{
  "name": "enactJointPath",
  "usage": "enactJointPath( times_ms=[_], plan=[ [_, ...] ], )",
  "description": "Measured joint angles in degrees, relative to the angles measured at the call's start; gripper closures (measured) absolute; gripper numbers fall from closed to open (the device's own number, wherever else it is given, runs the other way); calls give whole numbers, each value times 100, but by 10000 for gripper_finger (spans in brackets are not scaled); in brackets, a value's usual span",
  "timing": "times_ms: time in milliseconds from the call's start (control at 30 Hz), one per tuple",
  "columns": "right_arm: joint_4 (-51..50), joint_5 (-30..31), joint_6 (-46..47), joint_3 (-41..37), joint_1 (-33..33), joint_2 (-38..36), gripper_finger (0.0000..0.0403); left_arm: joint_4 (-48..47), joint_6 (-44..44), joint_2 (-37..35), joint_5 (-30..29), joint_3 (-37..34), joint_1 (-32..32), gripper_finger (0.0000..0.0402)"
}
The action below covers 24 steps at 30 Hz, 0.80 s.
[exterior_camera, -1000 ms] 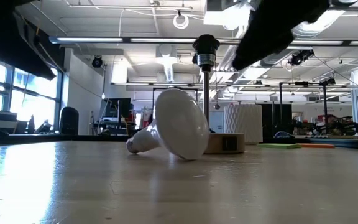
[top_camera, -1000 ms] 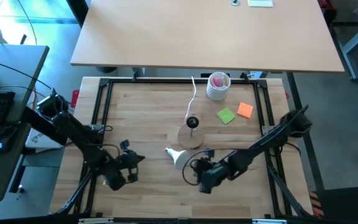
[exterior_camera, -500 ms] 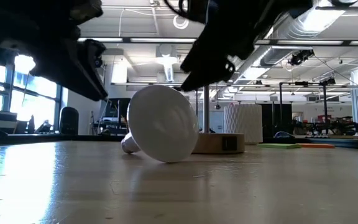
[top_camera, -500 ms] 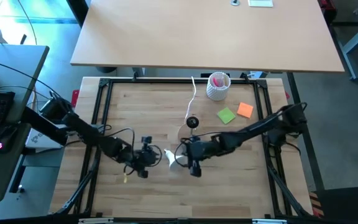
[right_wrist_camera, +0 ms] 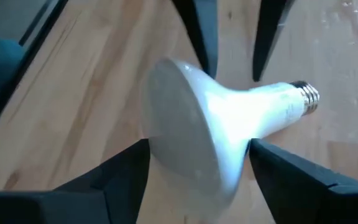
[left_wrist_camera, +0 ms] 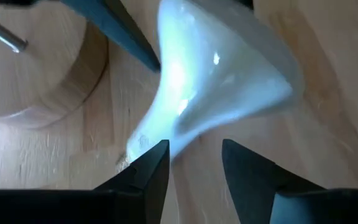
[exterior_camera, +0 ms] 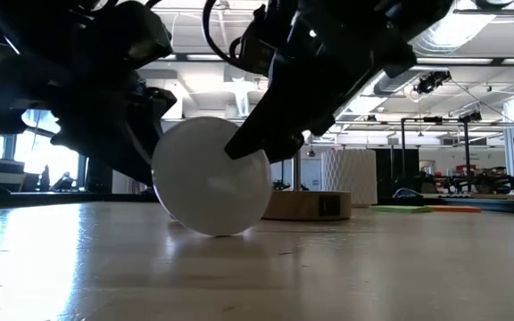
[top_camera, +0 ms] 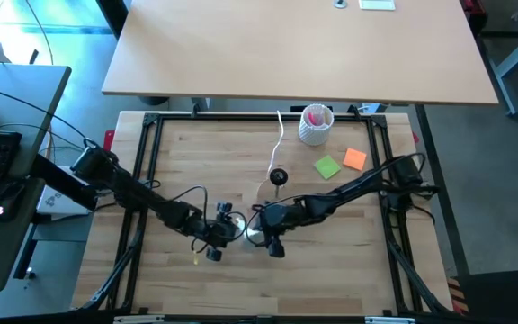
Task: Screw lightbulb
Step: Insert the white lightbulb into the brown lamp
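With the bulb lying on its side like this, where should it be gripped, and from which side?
Probably the narrow neck of the white flared lightbulb, just above its silvery screw base. It lies tipped on the wooden table, so come across the neck; the wide face looks too broad.

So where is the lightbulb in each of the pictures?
High view: the lightbulb lies on the table, low in the middle, between the two claws.
Low view: its big white round face sits left of centre.
Left wrist view: it fills the upper middle, neck pointing down.
Right wrist view: it lies in the middle, screw end to the right.
Shared landmark: the wooden disc stand nearby.
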Motion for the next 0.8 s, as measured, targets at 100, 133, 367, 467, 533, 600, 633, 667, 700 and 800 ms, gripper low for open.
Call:
enactJointPath(
  times_ms=[100,133,367,467,533,600,633,667,700,800],
  plan=[
    [170,159,0,2,-4,55,164,-5,-20,2,-121,0,-1,263],
    [218,205,0,2,-4,84,177,-32,-36,-2,-166,0,-3,263],
    [343,280,22,2,5,93,263,-214,-116,-85,-212,-15,1,263],
    [399,299,43,7,35,92,276,-424,-227,-172,-234,-15,-2,263],
    [388,327,44,9,73,100,279,-613,-389,-258,-275,-14,0,263],
    [333,346,53,9,98,109,281,-816,-578,-352,-342,-3,9,263],
    [276,356,55,4,114,109,282,-884,-640,-393,-372,5,11,263],
    [260,421,55,0,134,109,282,-953,-668,-428,-383,11,-11,264],
    [274,524,55,0,156,109,283,-1028,-676,-451,-385,11,-44,264],
    [281,694,185,3,193,101,283,-1150,-668,-486,-363,11,-152,264]
  ],
)
